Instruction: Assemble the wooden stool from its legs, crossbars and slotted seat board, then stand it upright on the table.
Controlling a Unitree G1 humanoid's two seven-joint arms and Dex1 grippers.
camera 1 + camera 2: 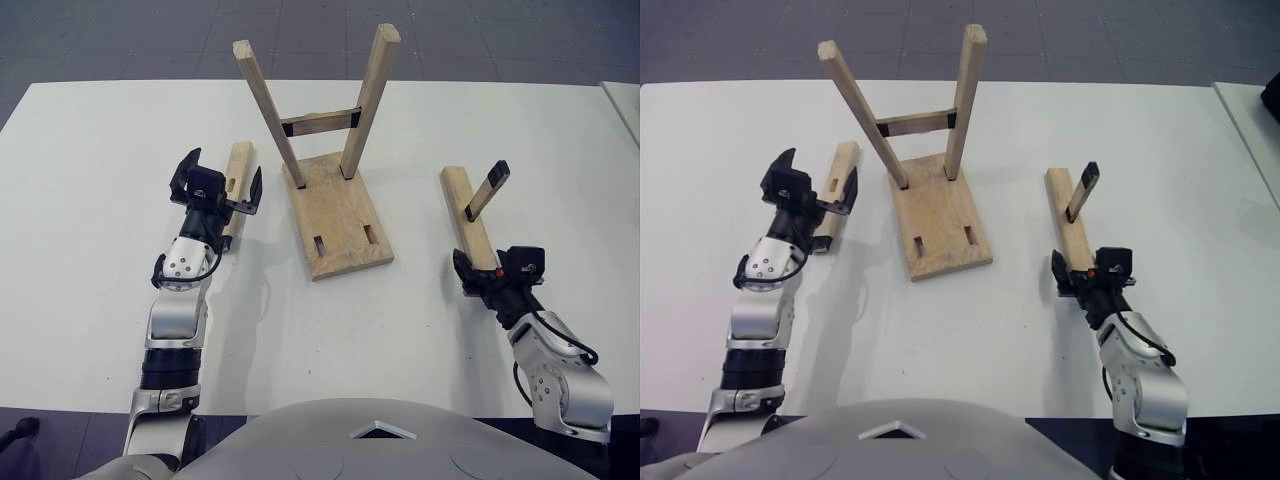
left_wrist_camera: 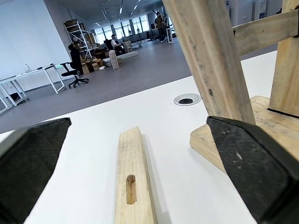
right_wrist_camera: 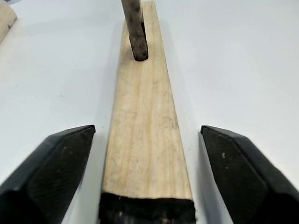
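The slotted seat board (image 1: pixel 340 228) lies flat mid-table with two legs (image 1: pixel 267 112) standing in its far slots, joined by a dark-tipped crossbar (image 1: pixel 320 122). Its two near slots are bare. A loose leg (image 1: pixel 238 178) with a slot in it lies to the left. My left gripper (image 1: pixel 223 174) is open, its fingers (image 2: pixel 32 163) raised above the table near that leg's far end. To the right lies another leg (image 1: pixel 466 212) with a crossbar (image 1: pixel 487 190) stuck upright in it. My right gripper (image 1: pixel 492 260) is open around this leg's near end (image 3: pixel 145 130), its fingers (image 3: pixel 243 172) clear of the wood.
The white table (image 1: pixel 90 150) has bare room left, right and in front of the seat board. A round cable hole (image 2: pixel 185 99) sits in the tabletop beyond the left leg. Another table's corner (image 1: pixel 626 100) shows at the far right.
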